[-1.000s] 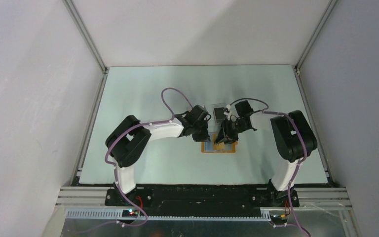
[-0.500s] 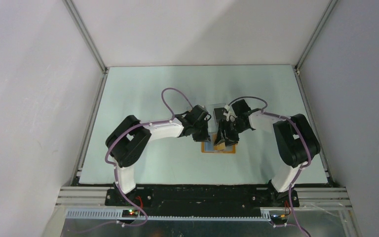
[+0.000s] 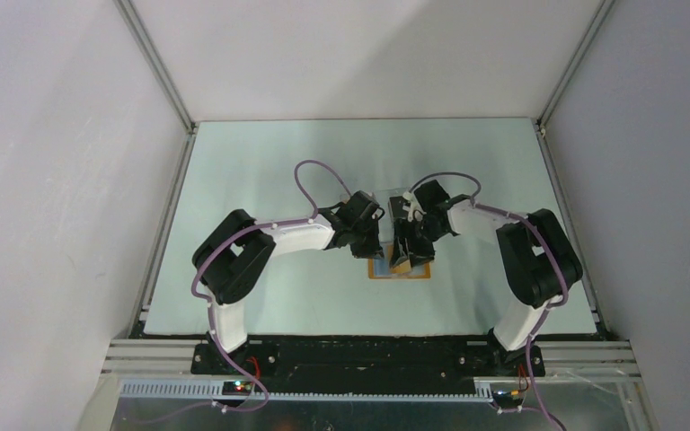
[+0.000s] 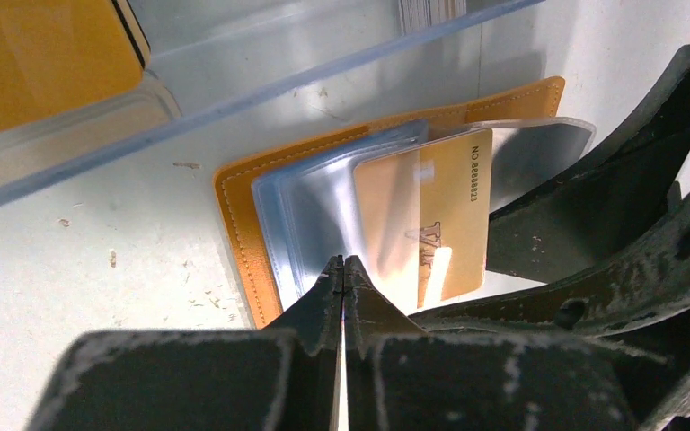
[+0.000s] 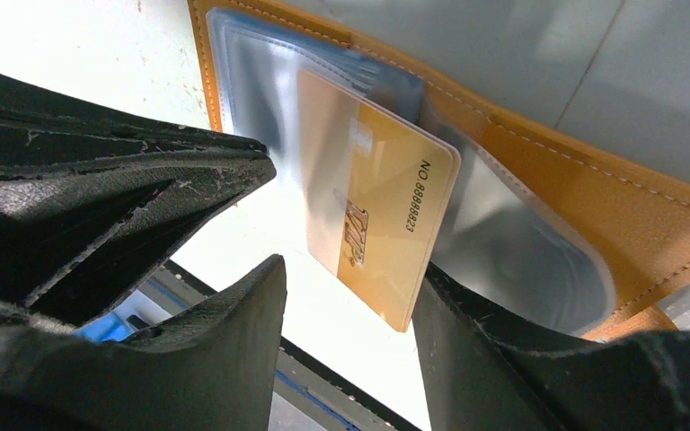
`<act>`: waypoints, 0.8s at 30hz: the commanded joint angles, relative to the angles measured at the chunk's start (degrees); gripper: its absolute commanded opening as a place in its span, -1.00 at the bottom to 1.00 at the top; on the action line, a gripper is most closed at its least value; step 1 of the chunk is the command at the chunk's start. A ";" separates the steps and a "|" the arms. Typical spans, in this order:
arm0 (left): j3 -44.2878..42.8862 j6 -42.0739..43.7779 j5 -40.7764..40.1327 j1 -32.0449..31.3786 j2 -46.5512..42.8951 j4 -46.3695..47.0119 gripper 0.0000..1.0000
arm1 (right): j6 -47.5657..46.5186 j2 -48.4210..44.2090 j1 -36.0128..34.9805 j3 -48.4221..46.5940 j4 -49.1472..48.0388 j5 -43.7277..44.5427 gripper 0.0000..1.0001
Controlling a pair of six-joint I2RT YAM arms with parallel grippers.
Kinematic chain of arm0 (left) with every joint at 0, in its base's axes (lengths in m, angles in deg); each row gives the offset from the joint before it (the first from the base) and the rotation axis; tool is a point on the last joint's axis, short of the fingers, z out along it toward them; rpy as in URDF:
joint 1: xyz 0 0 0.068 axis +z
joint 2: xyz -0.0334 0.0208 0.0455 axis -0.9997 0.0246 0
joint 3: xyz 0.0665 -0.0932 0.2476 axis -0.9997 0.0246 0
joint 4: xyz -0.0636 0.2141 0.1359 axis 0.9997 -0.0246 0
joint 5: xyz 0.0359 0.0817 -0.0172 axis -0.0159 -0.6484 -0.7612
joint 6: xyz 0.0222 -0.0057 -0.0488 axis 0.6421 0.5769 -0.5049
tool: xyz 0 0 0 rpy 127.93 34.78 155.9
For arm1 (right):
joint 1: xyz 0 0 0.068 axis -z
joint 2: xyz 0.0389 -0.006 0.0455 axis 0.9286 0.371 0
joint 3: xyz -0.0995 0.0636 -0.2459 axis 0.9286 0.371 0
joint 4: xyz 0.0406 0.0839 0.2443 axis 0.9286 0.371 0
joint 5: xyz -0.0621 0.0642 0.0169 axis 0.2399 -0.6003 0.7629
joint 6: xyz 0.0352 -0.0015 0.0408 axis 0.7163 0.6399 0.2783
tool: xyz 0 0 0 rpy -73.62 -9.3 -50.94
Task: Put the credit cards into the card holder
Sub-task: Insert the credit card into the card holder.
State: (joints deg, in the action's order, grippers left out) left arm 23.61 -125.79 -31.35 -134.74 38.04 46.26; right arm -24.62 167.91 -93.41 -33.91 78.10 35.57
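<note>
Gold card (image 5: pixel 373 193) part-way in the card holder (image 5: pixel 593 197); my right tool (image 5: pixel 350 278) open around it, left tool (image 4: pixel 342 265) closed beside; next I'd nudge it fully home.

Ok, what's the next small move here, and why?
Probably nudge the gold card deeper with the right gripper: its jaws stand open around the card, which juts out of the clear sleeve, while the left gripper is shut at the sleeve's edge.

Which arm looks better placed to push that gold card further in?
Right: the right gripper is open astride the gold card; the left gripper is shut at the sleeves of the holder, seemingly steadying them.
</note>
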 commanded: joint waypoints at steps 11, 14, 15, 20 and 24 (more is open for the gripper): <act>0.74 2.25 -3.35 0.60 2.38 -5.94 -1.00 | -6.60 3.34 -6.09 -5.56 8.31 3.75 0.27; 0.78 2.26 -3.35 0.60 2.33 -5.90 -1.00 | -6.57 2.50 -5.98 -5.63 9.60 7.44 0.31; 0.83 2.26 -3.42 0.57 2.28 -5.89 -1.00 | -6.21 1.95 -5.86 -5.60 9.75 8.75 0.32; 0.94 2.26 -3.44 0.58 2.31 -5.92 -1.00 | -4.92 0.84 -3.35 -5.48 9.71 9.59 0.35; 0.94 2.26 -3.48 0.54 2.27 -5.89 -1.00 | -3.91 0.65 -0.97 -5.30 8.26 7.51 0.35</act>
State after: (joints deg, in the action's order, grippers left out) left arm 23.61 -125.81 -31.13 -134.68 38.04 46.11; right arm -28.95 169.72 -97.30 -39.11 85.01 40.03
